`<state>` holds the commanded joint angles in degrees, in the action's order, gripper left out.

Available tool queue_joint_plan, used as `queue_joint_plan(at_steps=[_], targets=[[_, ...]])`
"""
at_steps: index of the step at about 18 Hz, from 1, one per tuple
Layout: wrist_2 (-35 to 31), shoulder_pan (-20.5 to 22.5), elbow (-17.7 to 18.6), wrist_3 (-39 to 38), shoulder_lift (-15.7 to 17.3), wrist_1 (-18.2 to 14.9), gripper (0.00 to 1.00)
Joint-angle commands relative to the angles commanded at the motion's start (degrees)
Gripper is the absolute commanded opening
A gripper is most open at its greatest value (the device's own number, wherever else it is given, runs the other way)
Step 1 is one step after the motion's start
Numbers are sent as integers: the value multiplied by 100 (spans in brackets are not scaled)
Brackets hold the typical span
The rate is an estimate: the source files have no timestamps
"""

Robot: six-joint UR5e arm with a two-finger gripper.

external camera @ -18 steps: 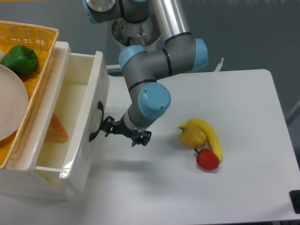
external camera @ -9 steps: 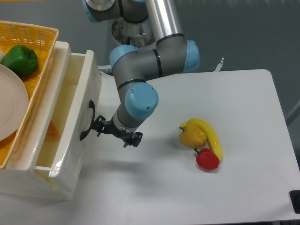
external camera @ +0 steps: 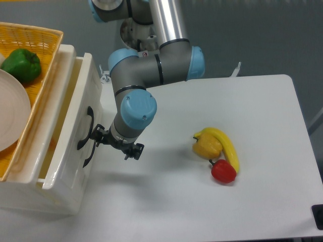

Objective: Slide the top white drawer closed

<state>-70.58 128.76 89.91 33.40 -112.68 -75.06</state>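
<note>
The top white drawer sticks out only a little from the white cabinet at the left, with a narrow strip of its inside still showing. Its curved black handle faces right. My gripper hangs under the blue wrist joint, right against the drawer front, and its left black part touches the handle. The fingertips point down and show below the wrist, and the jaws stand wide open. Nothing shows between them.
On top of the cabinet stands a yellow woven basket with a green pepper and a white plate. A banana, a yellow pepper and a red pepper lie on the white table at the right.
The gripper has moved left, pressing on the drawer front. The top drawer has slid left into the cabinet, and the orange thing inside it is now nearly hidden.
</note>
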Motion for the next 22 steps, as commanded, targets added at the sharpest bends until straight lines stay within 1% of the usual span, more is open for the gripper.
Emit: queue_joint_plan(at_steps=[10, 22], targets=[[0, -97, 0, -35, 9, 0, 100], [17, -97, 0, -44, -9, 0, 100]])
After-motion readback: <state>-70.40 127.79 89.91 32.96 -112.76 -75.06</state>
